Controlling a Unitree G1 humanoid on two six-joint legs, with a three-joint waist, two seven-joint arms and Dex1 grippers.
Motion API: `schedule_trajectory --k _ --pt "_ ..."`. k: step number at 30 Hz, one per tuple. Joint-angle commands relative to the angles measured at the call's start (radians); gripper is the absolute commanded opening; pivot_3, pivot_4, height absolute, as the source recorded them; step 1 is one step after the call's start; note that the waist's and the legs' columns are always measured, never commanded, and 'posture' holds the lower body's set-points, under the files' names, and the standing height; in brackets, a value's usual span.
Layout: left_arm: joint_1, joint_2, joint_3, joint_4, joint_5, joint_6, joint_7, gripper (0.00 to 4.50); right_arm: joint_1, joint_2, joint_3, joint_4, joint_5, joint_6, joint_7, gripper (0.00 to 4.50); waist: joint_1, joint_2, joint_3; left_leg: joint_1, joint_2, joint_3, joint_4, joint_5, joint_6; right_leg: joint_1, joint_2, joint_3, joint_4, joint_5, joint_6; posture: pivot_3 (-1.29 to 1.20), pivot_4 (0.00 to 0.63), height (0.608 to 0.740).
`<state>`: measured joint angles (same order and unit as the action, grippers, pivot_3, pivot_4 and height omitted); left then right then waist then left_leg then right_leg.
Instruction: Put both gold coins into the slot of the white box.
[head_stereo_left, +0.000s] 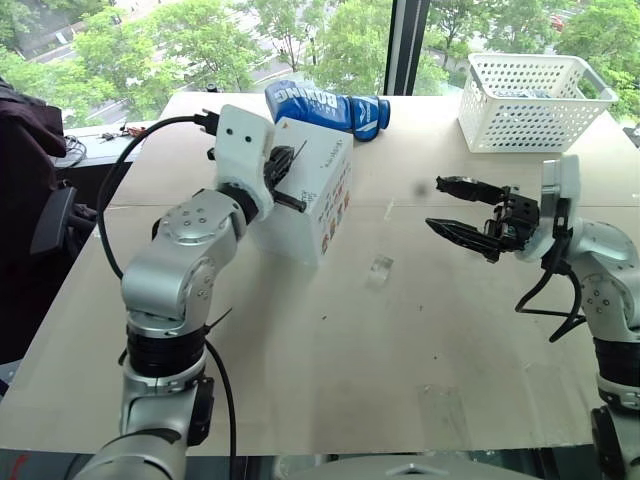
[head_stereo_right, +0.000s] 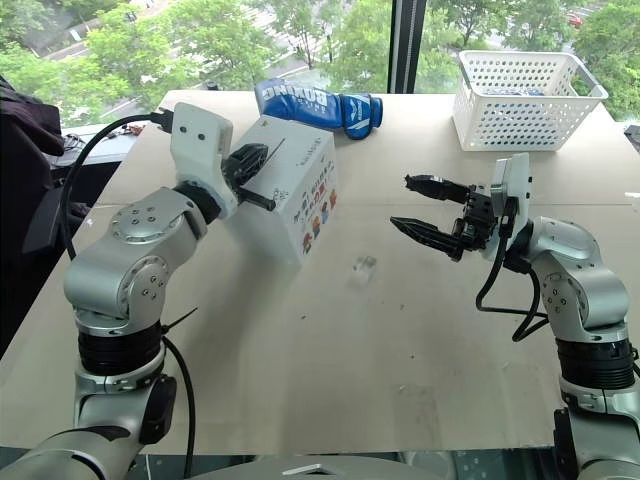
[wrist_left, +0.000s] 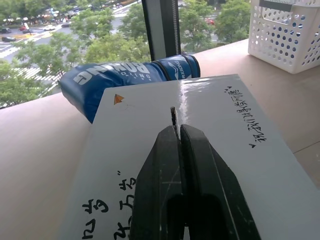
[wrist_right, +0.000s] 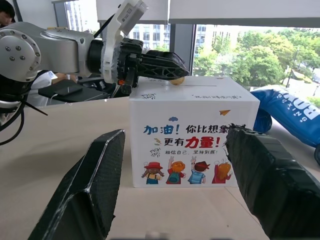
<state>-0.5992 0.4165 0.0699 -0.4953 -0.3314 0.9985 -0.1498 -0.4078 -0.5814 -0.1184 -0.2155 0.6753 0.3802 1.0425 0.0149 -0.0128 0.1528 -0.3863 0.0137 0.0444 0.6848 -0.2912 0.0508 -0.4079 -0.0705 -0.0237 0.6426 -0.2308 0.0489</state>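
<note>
One gold coin (wrist_right: 177, 80) sits pinched at the tips of the left gripper (wrist_right: 172, 75), right over the top of the white box (wrist_right: 192, 132) and just beside the slot (wrist_left: 173, 116). The jaws are pressed together on it; from the right wrist view the coin peeks out as a small gold blob at the fingertips, touching or almost touching the box top. So by my reading this coin is lined up but not yet in. I can't find the second coin anywhere, so whether it has gone into the box or waits elsewhere I cannot tell.

The left wrist view gives what the side view lacks: the dark slot running straight ahead of the closed fingertips, with black handwriting either side. It hides the coin, though.

Out to the side, the right gripper (head_stereo_left: 452, 208) hangs above the table (head_stereo_left: 330, 380) with its fingers spread wide, holding nothing, aimed at the box. Beyond stand a white basket (head_stereo_left: 530, 100) and a blue bag (head_stereo_left: 325, 107).
</note>
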Motion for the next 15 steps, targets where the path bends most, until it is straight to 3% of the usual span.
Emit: schedule_trajectory --k 1,9,15 --pt "-0.007 -0.029 -0.016 -0.006 0.016 0.034 0.028 0.07 -0.017 -0.001 -0.022 -0.011 0.013 -0.021 0.006 3.50 0.000 0.000 0.000 0.000 0.000 0.000 0.000 0.000 0.000 0.000 0.000 0.000 0.000 0.000 0.000 0.00 0.150 0.740" --pt "-0.020 -0.110 -0.016 -0.006 0.055 0.077 0.104 0.07 -0.012 -0.007 -0.033 -0.017 0.018 -0.016 0.003 3.50 0.001 0.000 0.000 0.000 -0.001 0.000 0.000 0.000 0.000 0.000 0.000 0.000 0.000 0.000 0.000 0.00 0.150 0.740" --pt "-0.014 -0.064 -0.063 0.009 0.096 0.057 0.078 0.07 -0.013 -0.005 -0.032 -0.018 0.018 -0.015 0.000 3.50 0.000 0.000 0.000 0.001 0.000 0.000 0.000 0.000 0.000 0.000 0.000 0.002 0.000 0.000 0.000 0.00 0.150 0.740"
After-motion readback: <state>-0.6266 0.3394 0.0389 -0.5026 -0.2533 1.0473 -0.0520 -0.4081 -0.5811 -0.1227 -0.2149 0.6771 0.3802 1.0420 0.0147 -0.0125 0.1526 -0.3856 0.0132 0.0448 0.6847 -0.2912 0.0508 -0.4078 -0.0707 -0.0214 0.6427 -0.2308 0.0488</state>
